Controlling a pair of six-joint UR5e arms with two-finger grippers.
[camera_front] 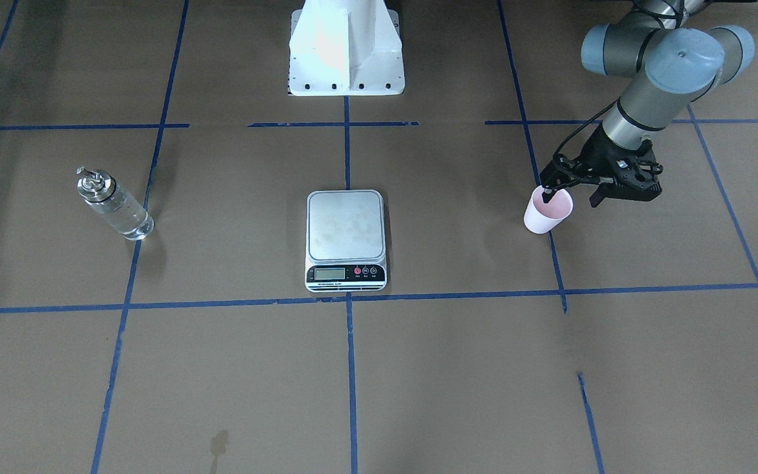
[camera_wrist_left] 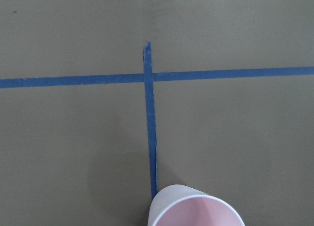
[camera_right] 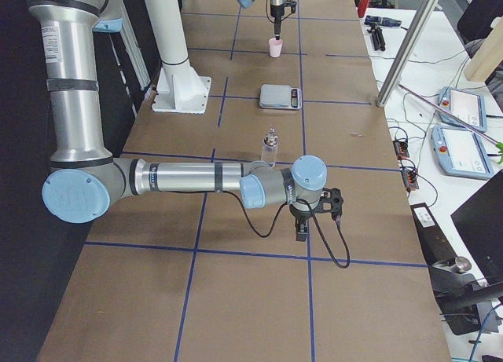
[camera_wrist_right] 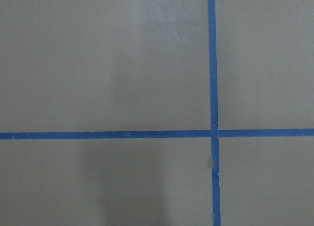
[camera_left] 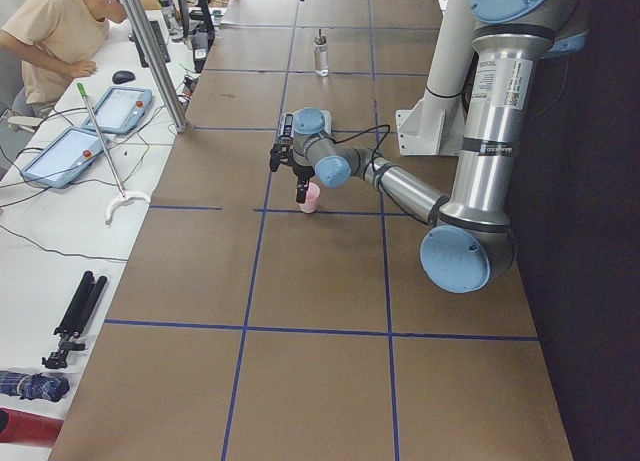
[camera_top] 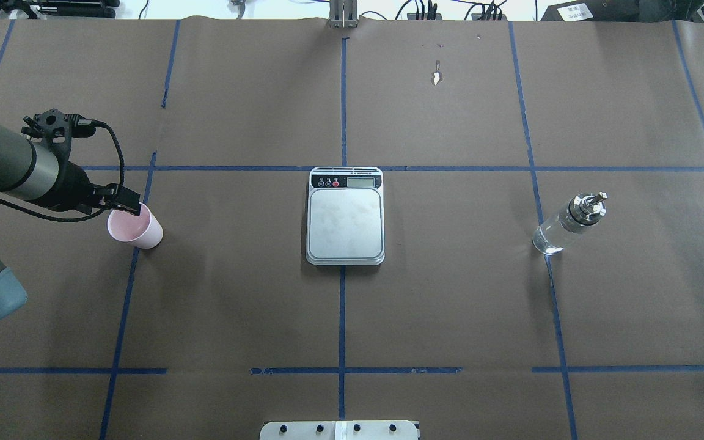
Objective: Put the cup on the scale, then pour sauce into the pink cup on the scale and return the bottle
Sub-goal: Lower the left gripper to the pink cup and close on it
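The left tool (camera_front: pixel 570 197) hung at the cup (camera_front: pixel 548 212), jaws apart, one finger apparently inside the rim. The cup stood on the surface (camera_front: pixel 418 368), well apart from the scale (camera_front: pixel 345 227). Pinching the wall squarely before lifting straight up seemed wisest; the right tool was open and empty.

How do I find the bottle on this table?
Find the silver scale in the middle of the brown table. On the robot's right stands the bottle, on a blue tape line. It alone is clear glass with a shiny metal spout.
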